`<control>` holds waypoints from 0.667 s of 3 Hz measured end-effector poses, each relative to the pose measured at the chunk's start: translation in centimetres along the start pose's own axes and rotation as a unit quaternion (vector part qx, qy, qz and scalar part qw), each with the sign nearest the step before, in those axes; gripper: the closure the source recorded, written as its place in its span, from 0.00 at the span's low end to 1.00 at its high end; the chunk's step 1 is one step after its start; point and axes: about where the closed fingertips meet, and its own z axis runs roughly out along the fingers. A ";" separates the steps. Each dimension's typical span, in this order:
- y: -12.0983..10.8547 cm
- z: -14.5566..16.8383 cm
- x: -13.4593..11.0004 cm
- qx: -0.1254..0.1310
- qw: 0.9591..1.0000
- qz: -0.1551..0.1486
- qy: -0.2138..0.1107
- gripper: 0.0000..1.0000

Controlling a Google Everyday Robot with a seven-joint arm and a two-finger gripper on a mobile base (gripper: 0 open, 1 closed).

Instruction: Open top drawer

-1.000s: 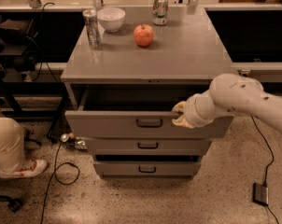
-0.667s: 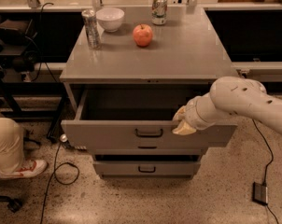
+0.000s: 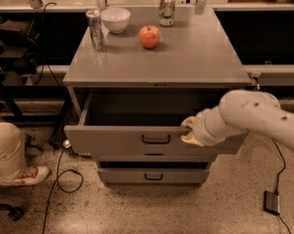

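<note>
Top drawer, the tall grey metal front panel with a small black centre handle: pulled well out from the grey metal cabinet, its deep dark box open to view under the counter.

Pincer: cream-coloured, at the upper rim of the top drawer's front panel, just right of the handle and touching the panel. Whether it is clamped on the rim or merely hooked against it: cannot tell. White rounded arm enters from the right edge and reaches leftward to the panel.

Below: a shorter grey drawer front with its own black handle, pushed in.

On the counter, all toward the back:
- tall silver can, upright, left side
- white bowl, just behind and right of that can
- red apple, near the centre
- green-and-silver can, upright, behind the apple

Floor: speckled. A person's leg in beige trousers with a red-and-white shoe at the left edge; a small black box on a cable at lower right.
</note>
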 end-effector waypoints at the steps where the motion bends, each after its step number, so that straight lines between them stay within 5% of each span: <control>1: 1.1 -0.4 0.0 0.003 1.000 0.010 0.002 1.00; 2: 1.1 -0.7 -0.1 0.003 1.000 0.011 0.002 1.00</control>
